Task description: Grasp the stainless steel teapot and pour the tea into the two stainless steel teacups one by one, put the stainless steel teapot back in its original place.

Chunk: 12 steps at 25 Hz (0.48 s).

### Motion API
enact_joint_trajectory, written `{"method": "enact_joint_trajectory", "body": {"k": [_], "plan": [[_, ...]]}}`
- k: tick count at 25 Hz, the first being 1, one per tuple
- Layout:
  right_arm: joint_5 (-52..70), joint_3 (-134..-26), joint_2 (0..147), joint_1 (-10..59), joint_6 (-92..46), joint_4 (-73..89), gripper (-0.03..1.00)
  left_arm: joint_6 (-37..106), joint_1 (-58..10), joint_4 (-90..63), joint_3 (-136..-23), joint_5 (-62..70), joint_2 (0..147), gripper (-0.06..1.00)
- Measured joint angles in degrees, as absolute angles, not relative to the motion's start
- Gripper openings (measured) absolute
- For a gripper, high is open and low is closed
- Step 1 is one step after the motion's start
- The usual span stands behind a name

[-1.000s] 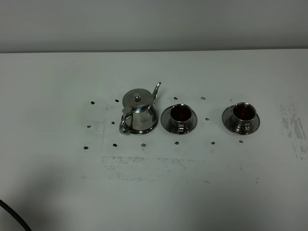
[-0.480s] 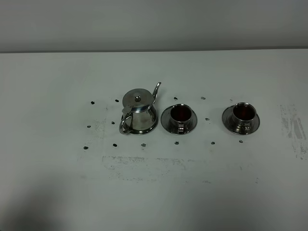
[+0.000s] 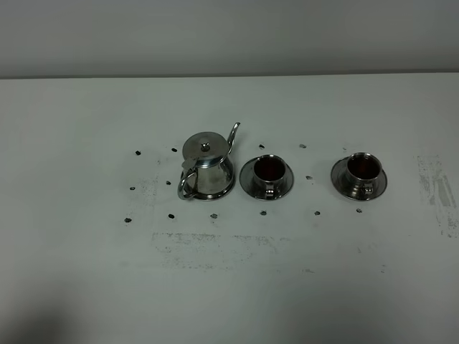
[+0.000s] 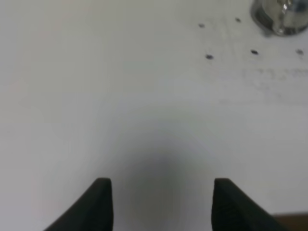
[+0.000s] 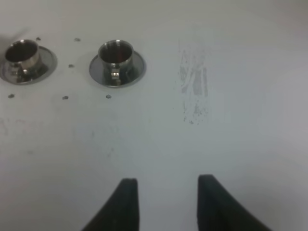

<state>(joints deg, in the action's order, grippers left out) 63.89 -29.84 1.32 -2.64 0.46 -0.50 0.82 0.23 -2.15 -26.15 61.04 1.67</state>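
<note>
The stainless steel teapot point(image 3: 206, 168) stands upright left of centre, spout pointing up and right, loop handle toward the front left. It also shows in the left wrist view point(image 4: 284, 17). The saucer under it is mostly hidden. Two stainless steel teacups on saucers stand to its right, the middle one point(image 3: 267, 174) and the right one point(image 3: 361, 172), both dark reddish inside. They also show in the right wrist view, the middle one point(image 5: 23, 58) and the right one point(image 5: 116, 61). My left gripper point(image 4: 163, 204) is open and empty, far from the teapot. My right gripper point(image 5: 167, 204) is open and empty, far from the cups.
The white table point(image 3: 229, 287) carries small black marker dots point(image 3: 171, 214) around the teapot and cups, and grey scuff marks at the right point(image 3: 439, 190) and in front of the set point(image 3: 215, 247). A grey wall point(image 3: 229, 36) bounds the far edge. Neither arm shows in the exterior view.
A dark cable at the bottom left corner of the exterior view one second ago has left the frame. The teapot and cups have not moved.
</note>
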Motion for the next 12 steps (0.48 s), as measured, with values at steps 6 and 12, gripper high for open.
{"method": "enact_joint_trajectory", "body": {"k": [6,12], "plan": [[63.9,-29.8,1.3,-2.6,0.5,-0.5,0.32,-0.9,-0.1,-0.5,-26.1,61.1,-0.2,0.47],[63.9,-29.8,1.3,-2.6,0.5,-0.5,0.32,-1.0,-0.1,-0.4,-26.1,61.1,-0.3,0.47]]}}
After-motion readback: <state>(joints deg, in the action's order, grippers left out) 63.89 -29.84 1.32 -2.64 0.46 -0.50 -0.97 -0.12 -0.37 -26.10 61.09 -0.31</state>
